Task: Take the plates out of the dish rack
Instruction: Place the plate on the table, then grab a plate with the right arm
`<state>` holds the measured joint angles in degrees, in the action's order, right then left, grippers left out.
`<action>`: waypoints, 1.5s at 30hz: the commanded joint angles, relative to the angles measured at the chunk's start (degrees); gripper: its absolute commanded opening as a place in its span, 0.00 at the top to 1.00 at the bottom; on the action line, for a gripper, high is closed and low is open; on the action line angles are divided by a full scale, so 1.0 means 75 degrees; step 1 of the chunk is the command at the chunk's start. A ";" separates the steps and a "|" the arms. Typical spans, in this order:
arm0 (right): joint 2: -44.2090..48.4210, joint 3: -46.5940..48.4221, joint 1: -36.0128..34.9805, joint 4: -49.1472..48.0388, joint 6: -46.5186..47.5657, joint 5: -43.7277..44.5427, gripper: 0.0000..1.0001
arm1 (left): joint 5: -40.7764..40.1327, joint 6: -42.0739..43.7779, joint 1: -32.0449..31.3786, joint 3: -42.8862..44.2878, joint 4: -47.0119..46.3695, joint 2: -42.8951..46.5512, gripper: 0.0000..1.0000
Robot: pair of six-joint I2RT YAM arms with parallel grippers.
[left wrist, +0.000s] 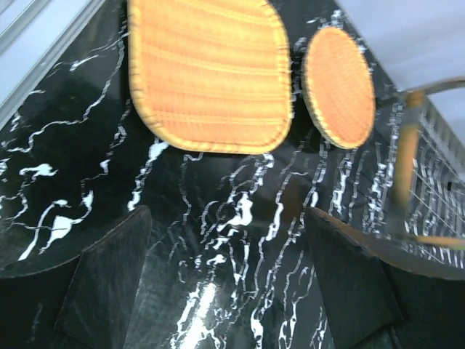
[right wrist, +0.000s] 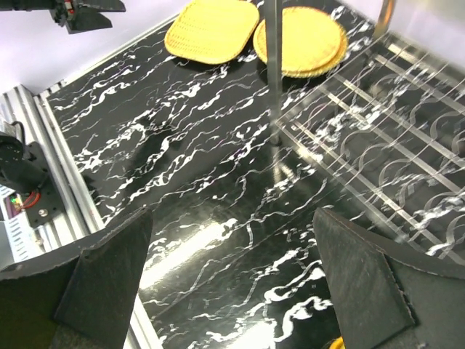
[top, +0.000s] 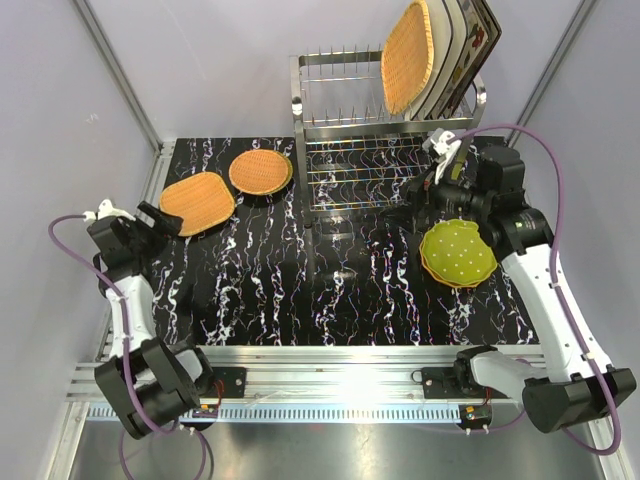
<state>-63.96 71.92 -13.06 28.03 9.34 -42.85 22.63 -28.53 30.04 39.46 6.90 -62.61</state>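
A black, white-veined tabletop (top: 300, 290) sits between pale walls; the dish rack (top: 340, 130) stands at the far middle. At the right end of its top tier a row of plates (top: 445, 45) stands on edge, the racked woven plate (top: 407, 55) leftmost; cream ones and a patterned one stand close to its right.

On the table lie a squarish woven plate (top: 197, 202) and a round woven plate (top: 260, 172) at far left, and a green dotted plate (top: 458, 252) at right.

The left gripper (top: 160, 218) hovers just near of the squarish plate, fingers spread, nothing between them. The right gripper (top: 418, 190) is high by the rack's near right side, also spread and empty.

The racked woven plate looks next; its face turns left, its long axis rises from the prongs and leans right. Best to come from above and pinch the top rim across its thickness; lift along the prongs until clear, so the neighbours are not dragged; then carry it to bare table.
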 commanded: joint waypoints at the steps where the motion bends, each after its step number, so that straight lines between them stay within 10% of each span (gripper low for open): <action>1: -0.0189 0.0979 0.0030 0.0668 0.0617 0.0170 0.00 | 0.0532 -0.0086 -0.0138 -0.0059 -0.0240 0.0542 0.11; 27: -0.3459 0.8021 0.0030 0.1970 -0.2567 0.1597 0.02 | 0.0838 0.1402 -0.1486 0.0516 0.2537 0.2922 0.01; 45: -0.4186 0.8657 -0.0156 0.1583 -0.3134 0.4644 0.11 | 0.0955 0.1297 -0.1486 0.0363 0.2421 0.3051 0.01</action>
<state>-94.39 134.74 -13.23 42.68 -14.13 -13.37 28.08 -18.46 19.11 40.56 27.35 -40.10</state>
